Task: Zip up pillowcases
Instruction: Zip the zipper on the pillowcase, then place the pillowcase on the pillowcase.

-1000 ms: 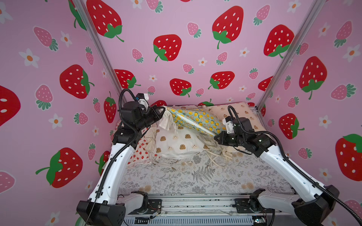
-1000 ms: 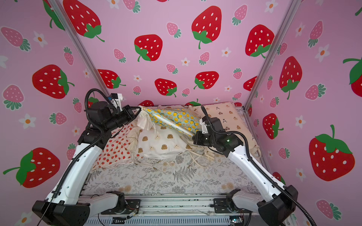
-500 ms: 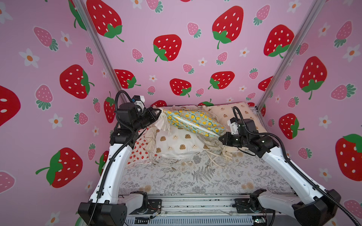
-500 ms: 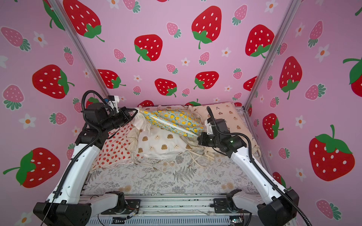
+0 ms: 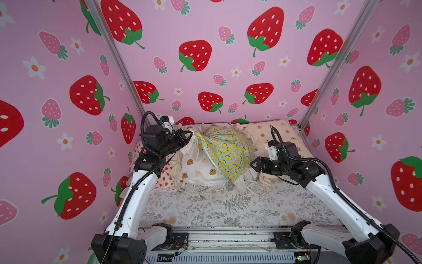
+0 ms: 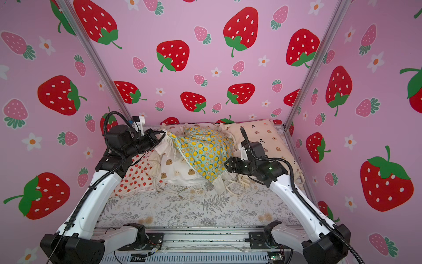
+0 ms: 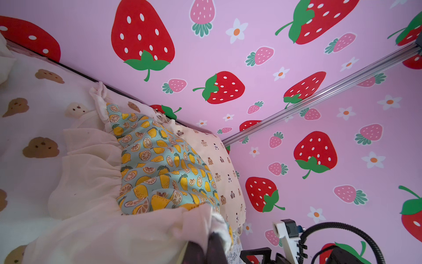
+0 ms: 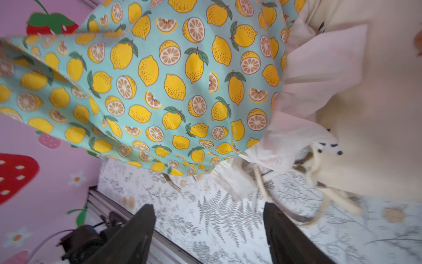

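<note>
The lemon-print pillowcase [image 5: 226, 153] [image 6: 203, 153] hangs from one corner and drapes over the pile at the back. My left gripper [image 5: 190, 134] [image 6: 163, 133] is shut on its cream ruffle corner, and the left wrist view shows the ruffle pinched in my left gripper [image 7: 212, 240]. My right gripper [image 5: 252, 164] [image 6: 227, 165] stands open just right of the lemon cloth's lower edge. In the right wrist view nothing is between my right gripper's [image 8: 207, 208] fingers. Under the lemon case lies the brown bear-face pillowcase [image 5: 198, 169], and to the left of that the strawberry pillowcase [image 5: 166, 176]. The tiny-bear cream pillowcase [image 5: 274, 137] lies at the back right.
A grey fern-print sheet [image 5: 239, 205] covers the table in front of the pile. Loose cream ties [image 5: 262, 182] trail onto it. Pink strawberry walls close in on three sides, and a metal rail [image 5: 217, 237] runs along the front edge.
My right gripper has let go of the lemon pillowcase, opened and drawn back to the right. The case, stretched taut before, has slumped onto the pile. My left gripper keeps its hold.
</note>
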`<state>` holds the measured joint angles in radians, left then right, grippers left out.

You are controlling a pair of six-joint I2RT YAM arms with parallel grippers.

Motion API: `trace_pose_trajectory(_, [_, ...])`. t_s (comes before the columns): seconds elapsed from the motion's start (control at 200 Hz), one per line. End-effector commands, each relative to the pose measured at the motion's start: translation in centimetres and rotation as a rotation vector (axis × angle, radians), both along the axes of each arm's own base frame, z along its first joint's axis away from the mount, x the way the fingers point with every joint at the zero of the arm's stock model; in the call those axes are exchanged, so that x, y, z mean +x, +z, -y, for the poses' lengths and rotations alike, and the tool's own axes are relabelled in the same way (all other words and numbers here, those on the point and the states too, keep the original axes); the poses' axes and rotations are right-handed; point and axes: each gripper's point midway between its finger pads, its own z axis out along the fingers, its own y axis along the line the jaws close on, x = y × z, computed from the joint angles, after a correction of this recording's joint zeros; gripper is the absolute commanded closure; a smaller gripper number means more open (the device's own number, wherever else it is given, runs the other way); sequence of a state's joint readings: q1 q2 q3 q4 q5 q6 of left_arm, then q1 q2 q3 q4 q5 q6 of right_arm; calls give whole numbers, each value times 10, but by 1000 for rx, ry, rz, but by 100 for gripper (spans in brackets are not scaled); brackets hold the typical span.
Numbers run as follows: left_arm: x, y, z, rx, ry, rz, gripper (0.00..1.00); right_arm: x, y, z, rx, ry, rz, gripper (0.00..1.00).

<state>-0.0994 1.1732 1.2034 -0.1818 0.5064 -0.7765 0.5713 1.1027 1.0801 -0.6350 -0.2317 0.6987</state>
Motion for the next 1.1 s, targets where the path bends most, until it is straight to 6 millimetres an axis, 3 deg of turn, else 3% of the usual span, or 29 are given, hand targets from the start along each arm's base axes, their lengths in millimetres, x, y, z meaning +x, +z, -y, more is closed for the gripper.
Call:
trace_pose_trajectory(0.0, [0,12,0,-9,7,46,100,-4,-14,14,11,-91,-41,9])
trace_pose_trajectory(0.14, [-3,12,-1,-3,7,48,100,6,-22,-14,133,-53,-90,0])
trace_pose_trajectory(0.48, [-6,9,-1,3,2,40,100,56,-58,-37,200,-106,-103,0])
trace_pose_trajectory(0.57, [-6,8,1,0,-5,34,100,72,-61,-45,209,-98,-60,5])
trace_pose_trajectory(0.685, [-7,8,2,-8,-11,37,100,91,-70,-54,206,-100,-48,19])
trace_pose_trajectory(0.755, [-8,7,2,-5,-11,34,100,101,-79,-57,200,-116,-51,34])
trace_pose_trajectory(0.815, [-9,5,2,-2,-13,32,100,109,-74,-58,204,-119,-12,44])
trace_pose_trajectory(1.001, [-12,3,3,12,-24,27,100,126,-23,-48,149,-144,144,78])
trace_pose_trajectory(1.096, [-10,2,4,8,-26,28,100,136,17,-36,96,-170,281,88])
